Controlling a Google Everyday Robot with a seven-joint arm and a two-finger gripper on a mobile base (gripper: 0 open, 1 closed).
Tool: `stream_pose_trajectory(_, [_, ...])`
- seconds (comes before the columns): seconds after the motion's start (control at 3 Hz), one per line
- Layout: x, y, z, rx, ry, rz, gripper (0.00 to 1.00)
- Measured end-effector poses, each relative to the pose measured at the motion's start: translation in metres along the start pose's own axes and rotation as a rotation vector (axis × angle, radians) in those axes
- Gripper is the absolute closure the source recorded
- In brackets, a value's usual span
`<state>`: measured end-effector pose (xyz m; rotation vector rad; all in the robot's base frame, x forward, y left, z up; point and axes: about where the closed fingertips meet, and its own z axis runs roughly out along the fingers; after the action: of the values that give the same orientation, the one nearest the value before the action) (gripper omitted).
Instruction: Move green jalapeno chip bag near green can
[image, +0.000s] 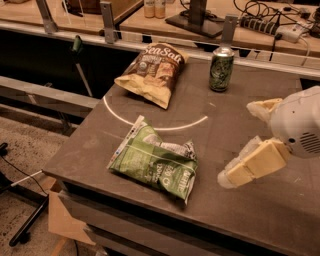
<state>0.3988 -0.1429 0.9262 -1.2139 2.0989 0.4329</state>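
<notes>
The green jalapeno chip bag (155, 162) lies flat and crinkled on the dark table (280, 210), near its front left. The green can (221, 69) stands upright at the back of the table, right of centre. My gripper (239, 144) comes in from the right edge, above the table and to the right of the bag. It is open and empty, with one pale finger (262, 109) higher and the other pale finger (247, 167) lower, closer to the bag. It touches neither the bag nor the can.
A brown-and-tan "Sea Salt" chip bag (152, 72) lies at the back left of the table. A white arc (150, 125) is drawn on the tabletop between the two bags. A metal rail (125, 37) and a bench with cables run behind the table.
</notes>
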Motion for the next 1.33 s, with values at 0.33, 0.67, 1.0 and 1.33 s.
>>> stream_pose_trajectory(0.33, [-0.013, 0.018, 0.033, -0.069, -0.049, -0.059, 0.00])
stream_pose_trajectory(0.67, [-0.031, 0.029, 0.070, -0.118, -0.091, -0.184, 0.00])
stream_pose_trajectory(1.0, [-0.042, 0.031, 0.116, -0.177, -0.107, -0.267, 0.23])
stream_pose_trajectory(1.33, [-0.040, 0.033, 0.141, -0.232, -0.073, -0.296, 0.47])
